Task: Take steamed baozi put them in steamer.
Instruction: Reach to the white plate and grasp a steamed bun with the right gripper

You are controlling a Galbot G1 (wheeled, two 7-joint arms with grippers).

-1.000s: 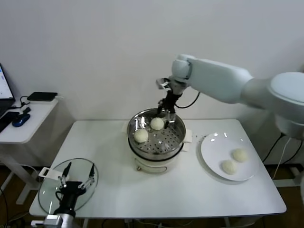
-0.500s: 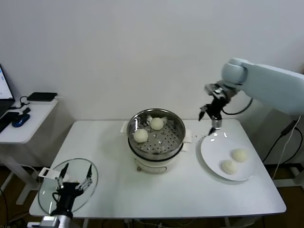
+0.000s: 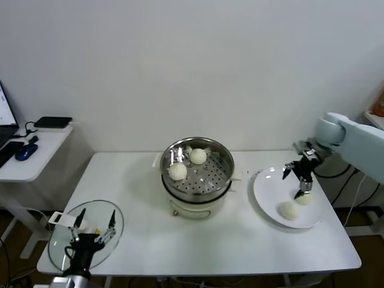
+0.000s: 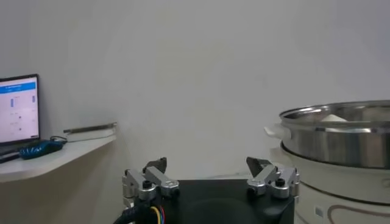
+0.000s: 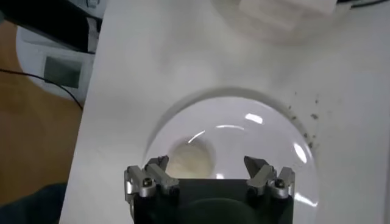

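Two steamed baozi (image 3: 188, 163) already sit in the steamer (image 3: 223, 174), side by side on its perforated floor toward the rear and left, which leaves the near side free for more. Two others (image 3: 296, 205) wait on the white plate (image 3: 267, 186) at the right of the desk (image 3: 150, 234), near each other at the plate's outer half. The right tool (image 3: 296, 180) hangs just above the farther of those two, fingers spread wide and holding nothing, apparently lined up to drop around that bun next. Its wrist view shows a bun (image 5: 191, 160) on the plate directly ahead of the spread fingers. The left tool (image 3: 92, 227) is held raised at the desk's near-left corner over the glass lid (image 3: 63, 249), also spread and empty, presumably kept clear while the other arm works.
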